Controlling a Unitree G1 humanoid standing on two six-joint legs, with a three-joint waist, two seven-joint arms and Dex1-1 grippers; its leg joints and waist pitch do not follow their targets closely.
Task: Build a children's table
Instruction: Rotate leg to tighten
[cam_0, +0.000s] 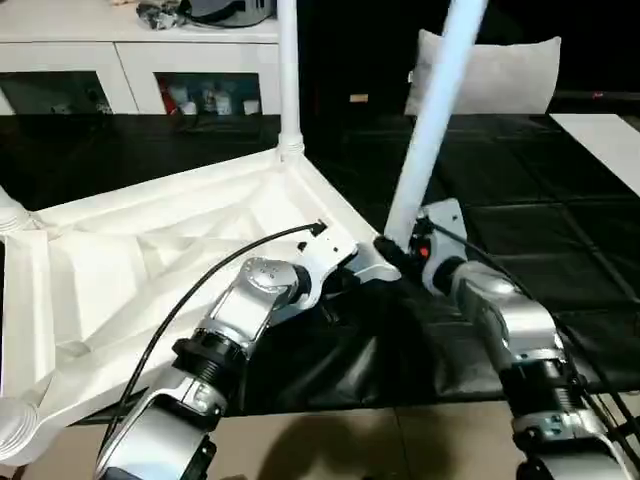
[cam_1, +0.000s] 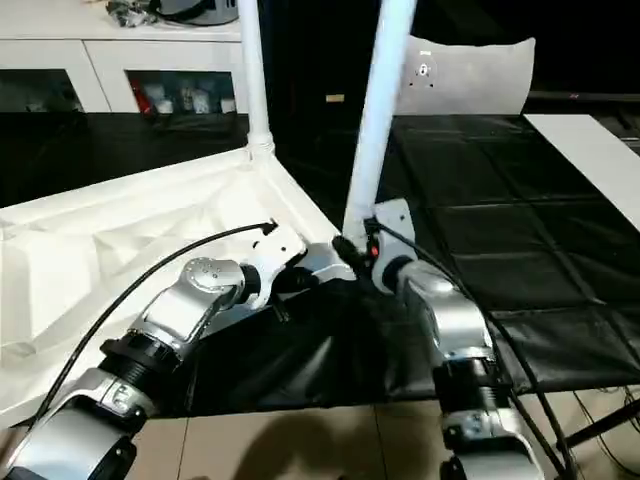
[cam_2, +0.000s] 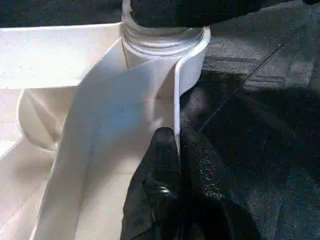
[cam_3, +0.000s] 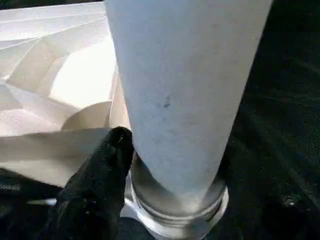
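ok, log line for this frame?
phase: seating leg | left gripper: shut on table top rim | right gripper: shut on leg, tilted, in near corner socket | far leg: upright

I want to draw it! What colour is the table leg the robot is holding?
White, plain with no pattern. The leg held by the right gripper shows best in the left eye view.

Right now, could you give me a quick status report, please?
Left gripper pinching tabletop rim wall. Right gripper shut on leg, its base at the near corner socket. Far leg upright. No obstruction seen.
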